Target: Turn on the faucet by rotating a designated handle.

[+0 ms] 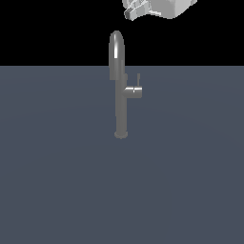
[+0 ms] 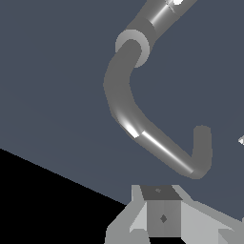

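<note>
Exterior view first: I have the hand (image 1: 136, 12) high at the upper edge of the picture, above the faucet (image 1: 120, 102) and a little toward the exterior view's right of the arched spout (image 1: 116, 47). Only its lower part is in shot, so I cannot tell from here how far apart the fingers stand. It touches nothing.

The faucet stands upright on the grey desk (image 1: 57, 181), its small round base near the picture's middle. Partway up the column a short stub juts toward the exterior view's right, and on the end of that stub is the handle (image 1: 138, 79), a thin lever whose long axis runs nearly vertical, pointing upward beside the column.

So the relation I steer by is this: the handle lies below the hand, well apart from it, nearly straight down and only slightly to one side. The spout's crest sits closer to the hand than the handle does, and I judge it the thing to avoid on the way down.

Wrist view shows the gooseneck from above and the hand's body at the picture's edge; the fingertips are in view at the bottom, but the opening remains unknown to me. I cannot pick out the handle there with any certainty.

No containers are in view.
</note>
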Tool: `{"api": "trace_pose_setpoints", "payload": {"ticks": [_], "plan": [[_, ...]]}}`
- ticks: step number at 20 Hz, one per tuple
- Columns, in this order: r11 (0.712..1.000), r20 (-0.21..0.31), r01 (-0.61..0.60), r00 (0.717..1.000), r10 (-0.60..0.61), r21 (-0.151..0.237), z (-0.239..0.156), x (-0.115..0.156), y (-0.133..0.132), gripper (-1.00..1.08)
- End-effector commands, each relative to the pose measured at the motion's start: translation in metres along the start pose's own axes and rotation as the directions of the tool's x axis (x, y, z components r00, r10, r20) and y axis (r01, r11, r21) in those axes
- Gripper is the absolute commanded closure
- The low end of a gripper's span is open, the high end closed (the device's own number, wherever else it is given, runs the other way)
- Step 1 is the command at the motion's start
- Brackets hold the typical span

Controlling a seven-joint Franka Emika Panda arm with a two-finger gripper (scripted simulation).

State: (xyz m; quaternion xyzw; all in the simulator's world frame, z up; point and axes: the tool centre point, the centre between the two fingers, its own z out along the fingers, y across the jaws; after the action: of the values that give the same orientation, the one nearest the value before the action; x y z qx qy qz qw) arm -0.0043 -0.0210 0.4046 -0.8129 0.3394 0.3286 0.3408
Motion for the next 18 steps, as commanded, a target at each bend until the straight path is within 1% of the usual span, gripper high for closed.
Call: {"api": "trace_pose_setpoints", "payload": {"ticks": [1,5,9,14,18], "plan": [[0.997,0.05,-0.051,0.998,0.048,0.052,-0.002,0.018,-0.004,1.08],[0.982,0.133,-0.139,0.984,0.122,0.13,-0.003,0.048,-0.008,1.08],[0.951,0.225,-0.235,0.956,0.188,0.201,-0.001,0.079,-0.009,1.08],[0.891,0.346,-0.361,0.902,0.258,0.277,0.004,0.118,-0.008,1.08],[0.837,0.427,-0.446,0.855,0.294,0.316,0.011,0.144,-0.005,1.08]]}}
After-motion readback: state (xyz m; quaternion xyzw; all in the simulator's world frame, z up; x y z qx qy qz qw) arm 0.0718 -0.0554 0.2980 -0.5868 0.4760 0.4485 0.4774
